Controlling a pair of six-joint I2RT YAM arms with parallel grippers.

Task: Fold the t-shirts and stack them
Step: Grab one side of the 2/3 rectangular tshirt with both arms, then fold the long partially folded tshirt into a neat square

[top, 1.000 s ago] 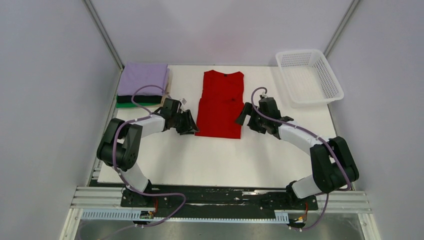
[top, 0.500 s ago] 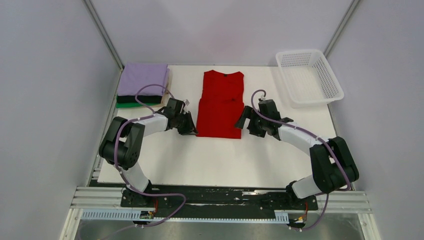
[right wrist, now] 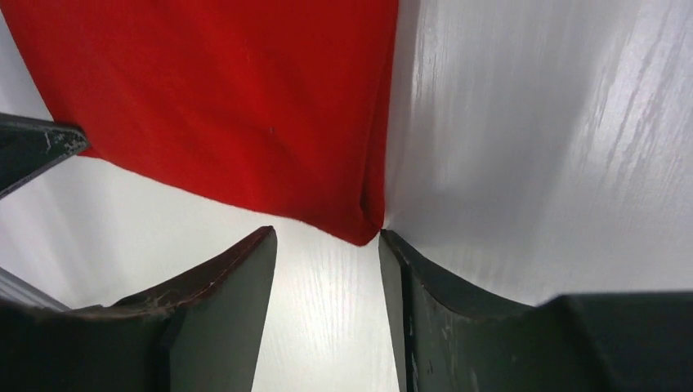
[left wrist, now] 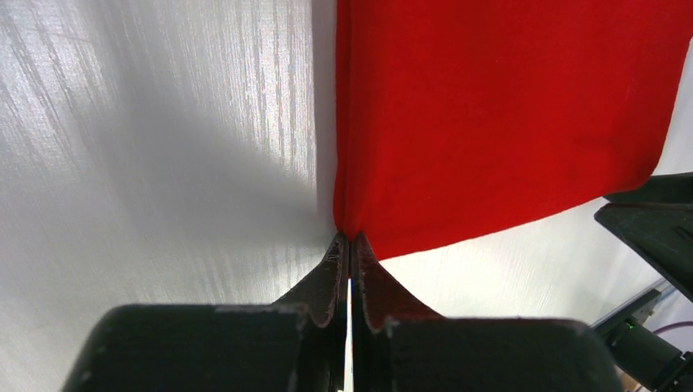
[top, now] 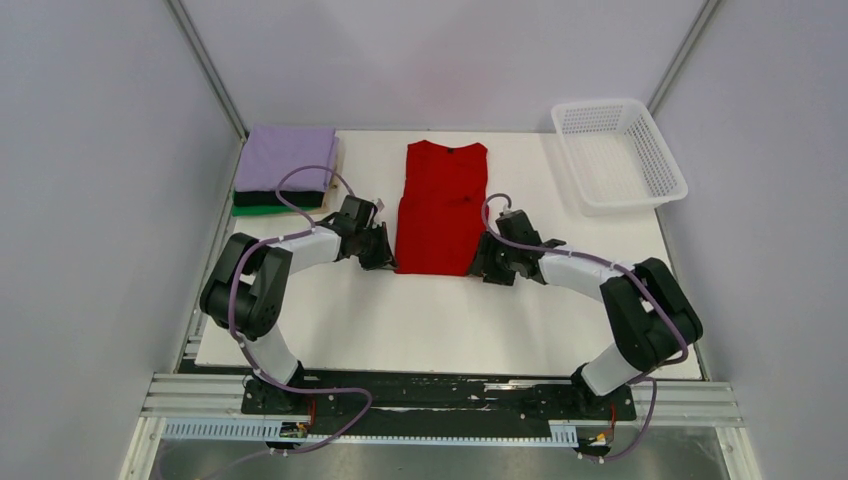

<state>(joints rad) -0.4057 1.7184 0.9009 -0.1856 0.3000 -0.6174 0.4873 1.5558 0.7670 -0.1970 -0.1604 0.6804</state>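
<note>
The red t-shirt (top: 441, 205) lies flat in a long folded strip at the middle of the white table, collar at the far end. My left gripper (top: 385, 258) is shut on its near left corner (left wrist: 350, 231), fingertips pinched together on the cloth. My right gripper (top: 482, 268) is open at the near right corner (right wrist: 359, 224), the corner just ahead of the gap and touching the right finger (right wrist: 425, 278). A stack of folded shirts, lavender (top: 288, 156) over black (top: 262, 198) over green (top: 270, 210), sits at the far left.
A white mesh basket (top: 618, 153) stands at the far right corner of the table. The right gripper's finger shows at the right edge of the left wrist view (left wrist: 654, 229). Grey walls close in both sides.
My right gripper has moved left and nearer, down to the shirt's near right corner. My left gripper has closed in on the near left corner and shut on it.
</note>
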